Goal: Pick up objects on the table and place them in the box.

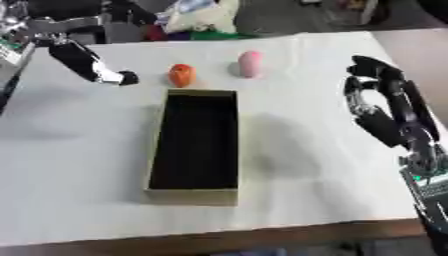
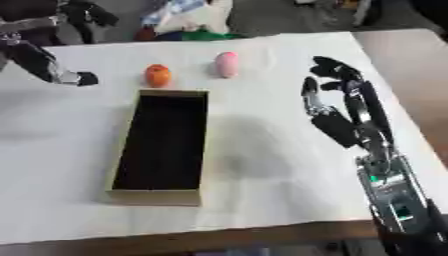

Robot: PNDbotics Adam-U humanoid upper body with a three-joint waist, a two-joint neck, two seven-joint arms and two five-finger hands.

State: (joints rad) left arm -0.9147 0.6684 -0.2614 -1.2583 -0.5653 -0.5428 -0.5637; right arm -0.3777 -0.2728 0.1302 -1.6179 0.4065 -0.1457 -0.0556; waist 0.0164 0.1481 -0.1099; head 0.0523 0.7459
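A long cardboard box (image 1: 157, 150) with a dark inside lies open on the white table, with nothing showing in it. Just beyond its far end sit an orange round object (image 1: 181, 75) and, to the right of it, a pink oval object (image 1: 250, 64). My left hand (image 1: 86, 62) hovers at the upper left, fingers straight and pointing toward the orange object, a short gap away from it. My right hand (image 2: 337, 107) is raised over the table's right side, fingers relaxed, holding nothing.
The white cloth-covered table (image 1: 79, 165) ends at a front edge near the bottom. Clothes and clutter (image 1: 201, 17) lie beyond the far edge. There is bare cloth on both sides of the box.
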